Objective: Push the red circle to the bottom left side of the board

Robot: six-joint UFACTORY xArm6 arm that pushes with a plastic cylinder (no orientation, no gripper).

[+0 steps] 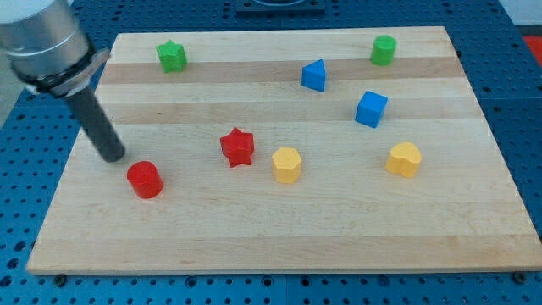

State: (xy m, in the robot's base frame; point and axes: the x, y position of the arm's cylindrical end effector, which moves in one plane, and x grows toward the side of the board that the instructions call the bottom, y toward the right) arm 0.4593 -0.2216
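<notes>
Red circle [145,180] near board [279,246] left edge; my tip [113,157] just upper-left; no gripper.

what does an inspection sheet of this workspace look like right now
surface: wooden board, lying flat on a blue perforated table
job's things: red circle upright at the view's lower left, short of the corner
clutter: red star, two yellow blocks, two blue blocks, green star, green block, all apart from one another
grippers: none; my tip is just up-left of the red circle, contact cannot be told
cables: nothing seen
surroundings: dark fixture at the view's top edge
</notes>
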